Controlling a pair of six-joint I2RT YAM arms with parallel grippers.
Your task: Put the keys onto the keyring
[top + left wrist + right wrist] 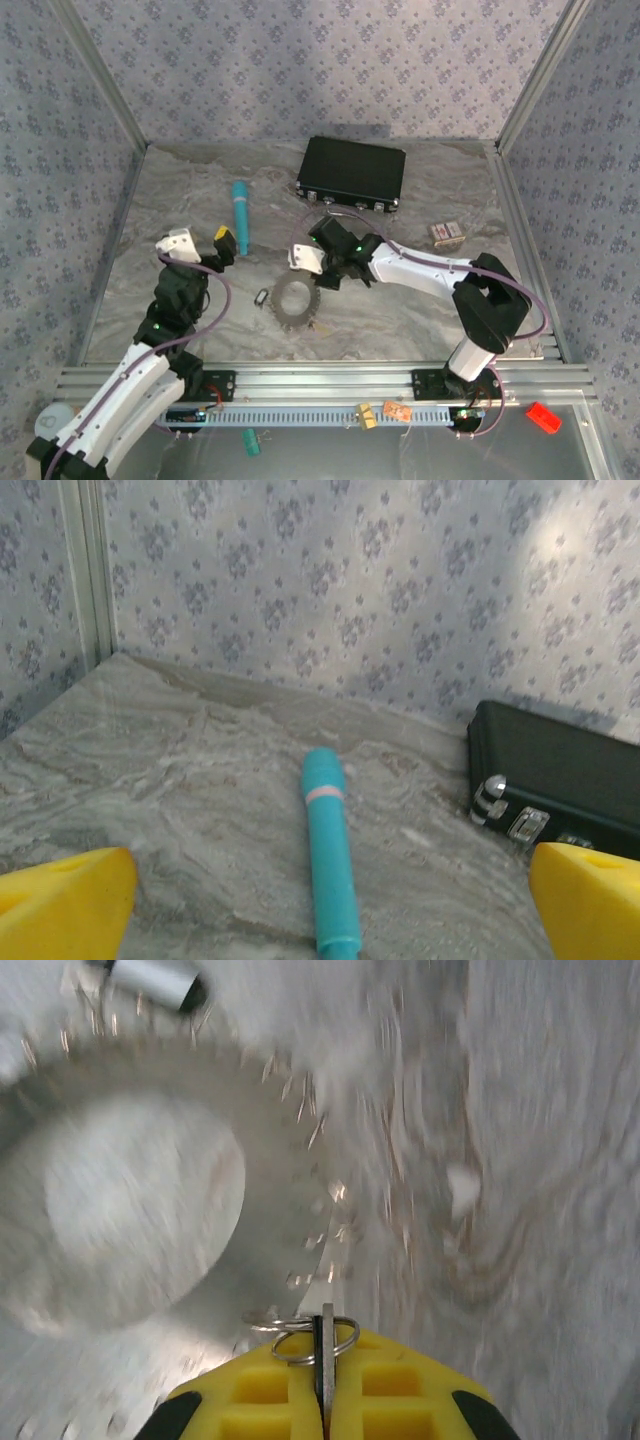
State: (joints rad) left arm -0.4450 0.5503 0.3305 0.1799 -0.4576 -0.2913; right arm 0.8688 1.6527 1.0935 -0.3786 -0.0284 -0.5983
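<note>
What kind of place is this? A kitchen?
Probably a robot test booth, not a kitchen: the left arm and right arm are bolted at the edge of the table, and patterned wall panels close it in.

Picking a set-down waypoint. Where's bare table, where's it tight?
Free: far-left corner between the teal plastic pen and the left wall; near-right marble between the pale grey toothed keyring and the right arm's base. Crowded: centre, where the right gripper (pinching a key with wire rings), keyring and a small dark key bunch in front of the black rectangular case.

Right fingers (260, 1395) are matt yellow plastic; the pen (330, 880) smooth teal plastic.
</note>
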